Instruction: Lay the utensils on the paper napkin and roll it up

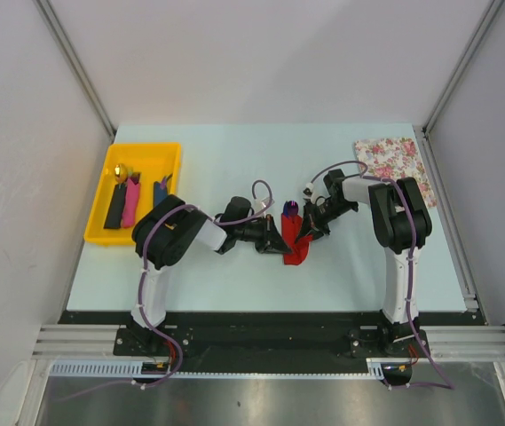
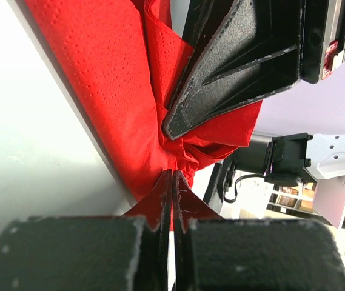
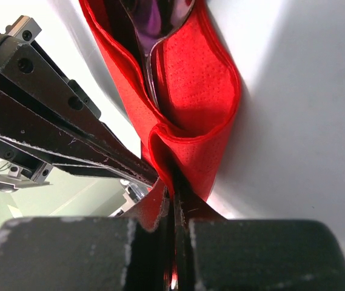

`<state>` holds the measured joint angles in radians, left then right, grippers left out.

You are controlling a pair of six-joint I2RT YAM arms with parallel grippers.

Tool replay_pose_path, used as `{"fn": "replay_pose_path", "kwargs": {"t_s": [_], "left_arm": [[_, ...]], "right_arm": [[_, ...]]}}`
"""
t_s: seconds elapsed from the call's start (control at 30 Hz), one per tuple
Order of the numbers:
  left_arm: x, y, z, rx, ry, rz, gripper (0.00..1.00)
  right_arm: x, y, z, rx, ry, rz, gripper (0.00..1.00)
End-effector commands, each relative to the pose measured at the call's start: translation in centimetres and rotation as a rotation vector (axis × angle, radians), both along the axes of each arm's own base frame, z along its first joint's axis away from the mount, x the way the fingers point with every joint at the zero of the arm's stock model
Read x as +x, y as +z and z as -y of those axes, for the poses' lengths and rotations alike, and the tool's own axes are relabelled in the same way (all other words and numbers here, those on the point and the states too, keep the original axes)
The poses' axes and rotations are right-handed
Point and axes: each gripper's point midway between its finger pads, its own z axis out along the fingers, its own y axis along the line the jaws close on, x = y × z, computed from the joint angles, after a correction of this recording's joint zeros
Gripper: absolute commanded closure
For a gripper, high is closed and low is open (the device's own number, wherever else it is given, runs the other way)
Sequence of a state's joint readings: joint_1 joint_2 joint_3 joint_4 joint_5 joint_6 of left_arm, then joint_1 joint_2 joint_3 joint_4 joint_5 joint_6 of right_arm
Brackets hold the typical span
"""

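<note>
The red paper napkin (image 1: 295, 241) is bunched into a loose fold in the middle of the table, pinched from both sides. My left gripper (image 1: 284, 245) is shut on its left part, and its jaws (image 2: 173, 174) clamp a crumpled fold of the napkin (image 2: 99, 73). From the right, my right gripper (image 1: 304, 234) is shut on the napkin (image 3: 190, 79), pinching a fold (image 3: 173, 183). A purple utensil (image 1: 289, 209) pokes out of the napkin's far end and lies inside the fold (image 3: 157, 30). Black (image 1: 114, 209), pink (image 1: 130, 204) and dark blue (image 1: 159, 193) utensils lie in the yellow tray.
The yellow tray (image 1: 101, 232) stands at the table's left, also holding a small gold object (image 1: 121, 171). A white flowered sheet (image 1: 394, 161) lies at the far right corner. The other arm's fingers (image 2: 233, 66) (image 3: 69, 145) crowd close in each wrist view.
</note>
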<state>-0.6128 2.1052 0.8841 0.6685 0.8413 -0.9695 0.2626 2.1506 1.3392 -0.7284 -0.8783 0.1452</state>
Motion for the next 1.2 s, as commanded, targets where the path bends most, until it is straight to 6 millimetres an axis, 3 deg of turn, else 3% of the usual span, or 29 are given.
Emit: {"fn": "replay_pose_path", "kwargs": {"t_s": [0.0, 0.23, 0.43, 0.63, 0.97, 1.17], "left_arm": [[-0.2, -0.1, -0.5, 0.018, 0.000, -0.003, 1.00], [-0.6, -2.4, -0.7, 0.118, -0.018, -0.034, 1.00], [-0.5, -2.7, -0.7, 0.143, -0.025, -0.024, 1.00], [-0.5, -2.6, -0.4, 0.146, -0.038, -0.007, 1.00], [-0.4, -2.0, -0.1, 0.142, -0.049, 0.035, 1.00], [-0.1, 0.0, 0.3, 0.096, -0.058, 0.090, 1.00]], "right_arm": [[0.7, -0.1, 0.6, -0.064, 0.030, 0.084, 1.00], [0.8, 2.9, -1.0, -0.030, 0.084, 0.180, 1.00], [0.4, 3.9, -2.0, -0.017, 0.102, 0.192, 1.00], [0.7, 3.3, -2.8, 0.004, 0.102, 0.165, 1.00], [-0.2, 0.7, -3.5, 0.048, 0.089, 0.027, 1.00], [-0.1, -1.1, -2.7, 0.022, 0.063, -0.020, 1.00]]}}
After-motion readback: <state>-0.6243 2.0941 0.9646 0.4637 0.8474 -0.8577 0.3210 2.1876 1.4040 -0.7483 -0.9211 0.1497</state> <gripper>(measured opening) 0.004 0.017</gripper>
